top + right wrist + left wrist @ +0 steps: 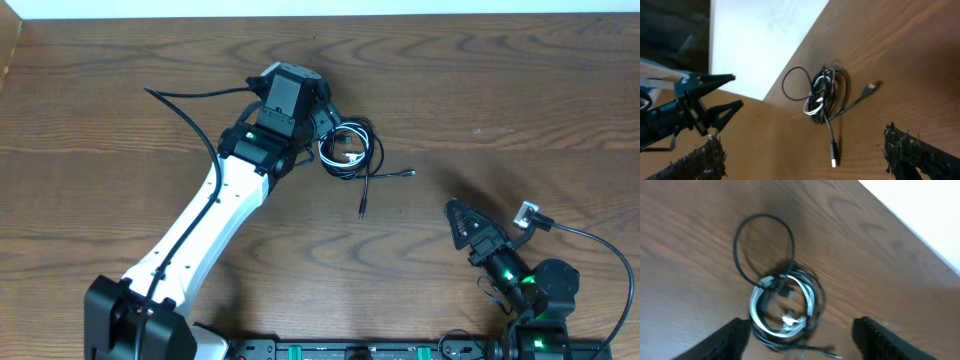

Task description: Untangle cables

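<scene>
Coiled black and white cables (809,291) lie upper centre on the tabletop (100,120). The left gripper (800,322) hangs over them, jaws apart and empty. The right gripper (458,222) gapes empty at lower right. Best to pinch one loose plug end, not the coil.

Cables (785,287) blurred, overlaps indistinct

Looks straight down on the whole table (120,60) from overhead, hangs close above the cables (786,317) at the left wrist, views the same cables low from the near right.
</scene>
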